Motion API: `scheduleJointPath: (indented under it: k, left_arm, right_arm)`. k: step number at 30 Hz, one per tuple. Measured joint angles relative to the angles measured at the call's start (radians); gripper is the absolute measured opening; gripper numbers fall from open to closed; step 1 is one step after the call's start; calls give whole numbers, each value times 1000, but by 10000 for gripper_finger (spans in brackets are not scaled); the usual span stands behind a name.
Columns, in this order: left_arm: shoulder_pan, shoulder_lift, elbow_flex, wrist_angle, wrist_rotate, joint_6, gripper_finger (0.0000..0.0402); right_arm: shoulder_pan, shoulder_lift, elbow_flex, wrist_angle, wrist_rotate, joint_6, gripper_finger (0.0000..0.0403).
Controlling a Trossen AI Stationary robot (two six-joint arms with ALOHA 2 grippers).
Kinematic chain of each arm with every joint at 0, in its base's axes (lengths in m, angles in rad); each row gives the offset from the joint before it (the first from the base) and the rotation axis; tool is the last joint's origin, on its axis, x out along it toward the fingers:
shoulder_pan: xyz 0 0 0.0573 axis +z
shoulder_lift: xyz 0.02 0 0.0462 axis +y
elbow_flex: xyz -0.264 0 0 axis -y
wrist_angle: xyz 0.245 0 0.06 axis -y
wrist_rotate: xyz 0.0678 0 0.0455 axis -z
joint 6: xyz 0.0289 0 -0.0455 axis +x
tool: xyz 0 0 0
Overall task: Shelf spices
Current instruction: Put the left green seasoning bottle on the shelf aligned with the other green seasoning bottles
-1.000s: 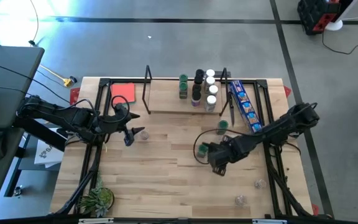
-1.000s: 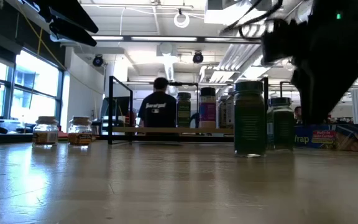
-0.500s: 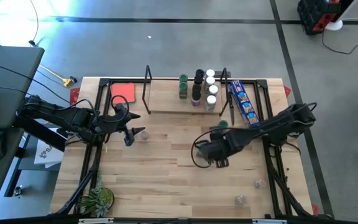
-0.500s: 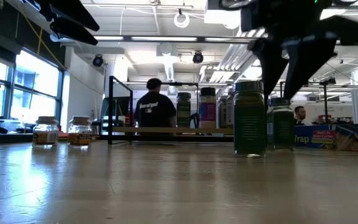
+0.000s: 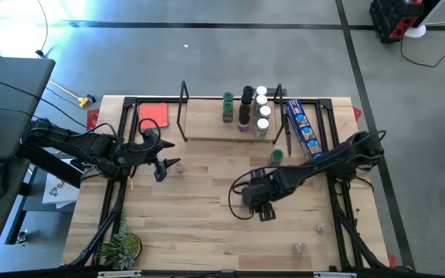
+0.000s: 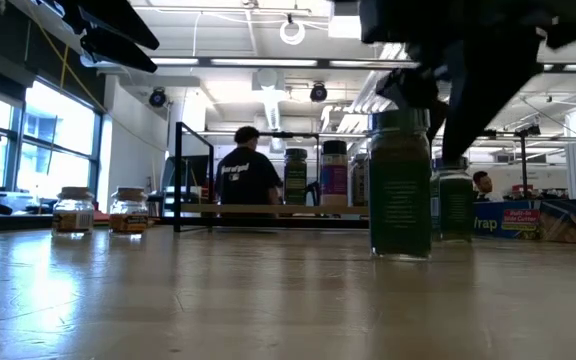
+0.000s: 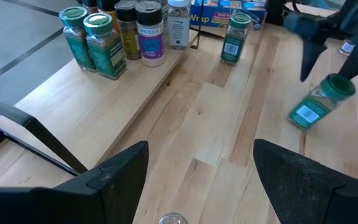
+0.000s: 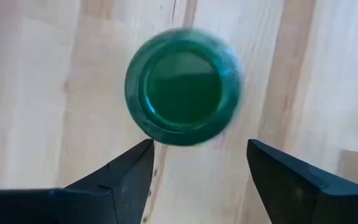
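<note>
The shelf (image 5: 207, 130) stands at the table's far side and carries several spice jars (image 5: 247, 108) at its right end. A green-lidded spice jar (image 6: 400, 190) stands mid-table under my right gripper (image 5: 259, 202), hidden from the high view by that gripper. The right wrist view looks straight down on its lid (image 8: 184, 87), just past my open right gripper (image 8: 200, 144). In the left wrist view this jar (image 7: 321, 102) leans. A second green-lidded jar (image 5: 276, 156) stands on the table nearer the shelf. My left gripper (image 5: 166, 167) waits open at the left. My right gripper points steeply down at the jar's green lid (image 8: 166, 140), whose rim lies level with the fingertips (image 8: 145, 149). I cannot tell whether they touch it. The jar's base (image 6: 400, 255) looks to be on the table.
A blue box of wrap lies right of the shelf and a red card (image 5: 152, 113) left of it. A small clear jar (image 5: 178, 165) sits below my left gripper. Two clear jars (image 5: 323, 228) stand near the right front corner, a plant (image 5: 120, 249) at the left front.
My right gripper has gone toward the table's left edge and rolled about its wrist. It now stands over the green-lidded jar instead of to its right. The jar shows larger in the low view, so it has come toward the near edge.
</note>
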Motion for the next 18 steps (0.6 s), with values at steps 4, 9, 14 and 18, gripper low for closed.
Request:
scheduleJointPath:
  k: [4,9,14,18]
  left_arm:
    - [0,0,0,0,0,0,286]
    - [0,0,0,0,0,0,286]
    - [-1,0,0,0,1,0,286]
    - [-1,0,0,0,1,0,286]
  right_arm:
    - [24,-2,68,-104,63,8,252]
    - [32,4,55,-115,63,4,252]
    - [41,57,-6,0,-59,104,252]
    - [74,91,-10,156,-123,144,252]
